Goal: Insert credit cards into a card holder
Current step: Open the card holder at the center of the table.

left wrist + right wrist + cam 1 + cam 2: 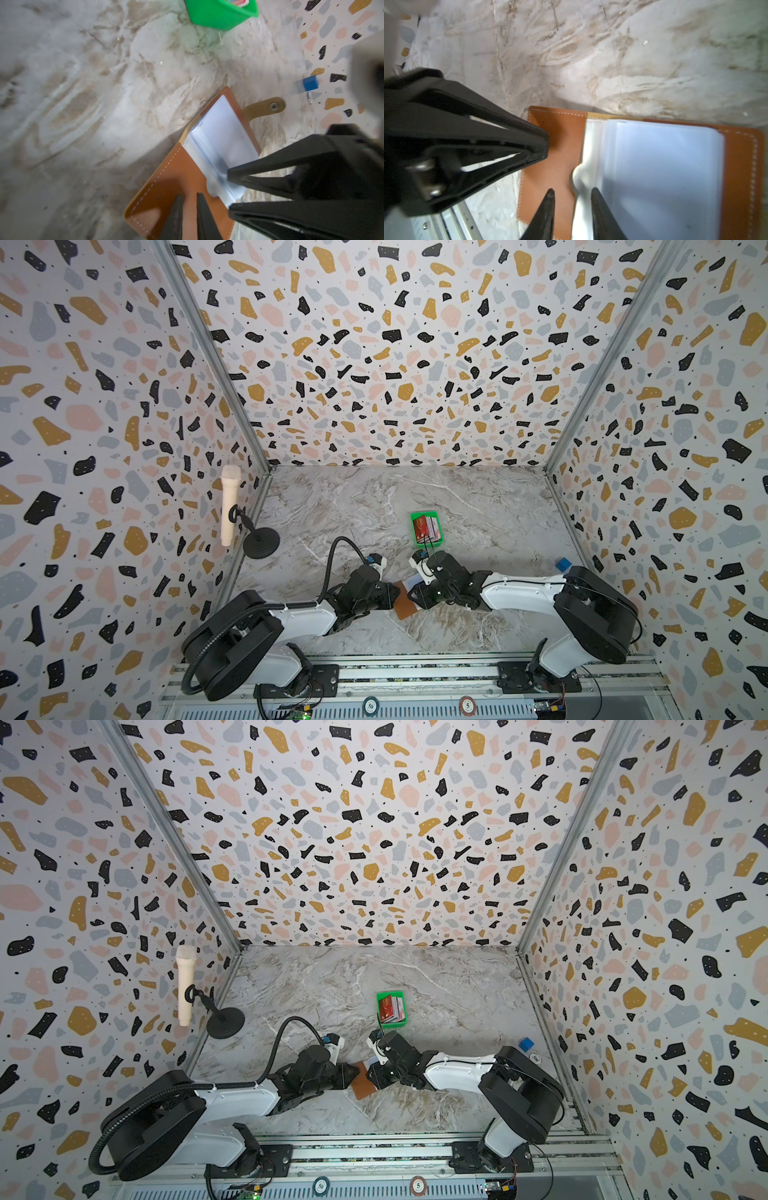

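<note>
Front rail (415,676), near edge, seen in both top views:
- Dark round chip (370,706) with a pale centre reads "50".
- Red round chip (467,705) with a pale centre, further along the rail, reads "5".

Credit cards (424,529) stand in the green tray (419,515). The red top card carries pale print, too small to read. The wrist views are too blurred for any lettering.
</note>
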`<state>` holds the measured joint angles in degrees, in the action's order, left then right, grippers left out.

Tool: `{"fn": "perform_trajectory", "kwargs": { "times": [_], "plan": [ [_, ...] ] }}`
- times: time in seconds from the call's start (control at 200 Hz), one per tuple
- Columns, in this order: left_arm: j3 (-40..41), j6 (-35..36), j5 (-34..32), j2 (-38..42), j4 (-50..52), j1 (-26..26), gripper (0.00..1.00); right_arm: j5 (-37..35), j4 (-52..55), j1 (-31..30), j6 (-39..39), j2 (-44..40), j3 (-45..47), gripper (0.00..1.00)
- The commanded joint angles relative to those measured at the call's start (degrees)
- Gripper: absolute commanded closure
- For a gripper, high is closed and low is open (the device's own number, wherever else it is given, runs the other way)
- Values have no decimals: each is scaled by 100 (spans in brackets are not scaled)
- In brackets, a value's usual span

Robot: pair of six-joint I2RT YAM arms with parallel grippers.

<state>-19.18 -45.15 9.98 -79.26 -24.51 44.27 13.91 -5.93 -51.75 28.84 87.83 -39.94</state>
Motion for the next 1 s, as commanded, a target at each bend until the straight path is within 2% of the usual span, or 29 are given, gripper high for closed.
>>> {"fn": "perform_trajectory", "kwargs": {
  "times": [0.0, 0.19, 0.3, 0.571, 0.866, 0.996],
  "plan": [
    [-16, 232, -88, -126, 83, 21, 88, 17, 403, 229, -157, -462, -200, 67],
    [-151, 342, -251, -198, 169, 27, 97, 186, 841, 890, -439, -493, -207, 64],
    [-285, 461, -339, -328, 263, 24, 100, 179, 902, 1038, -563, -290, -229, 64],
    [-621, 696, -382, -796, 302, 16, 100, 197, 809, 1044, -536, -38, -92, 64],
    [-1007, 1006, -373, -1082, 507, 9, 100, 126, 655, 780, -208, -235, 262, 61],
    [-1043, 1044, -308, -1058, 539, 10, 100, -133, 683, 817, -66, -538, 263, 61]
  ]
}}
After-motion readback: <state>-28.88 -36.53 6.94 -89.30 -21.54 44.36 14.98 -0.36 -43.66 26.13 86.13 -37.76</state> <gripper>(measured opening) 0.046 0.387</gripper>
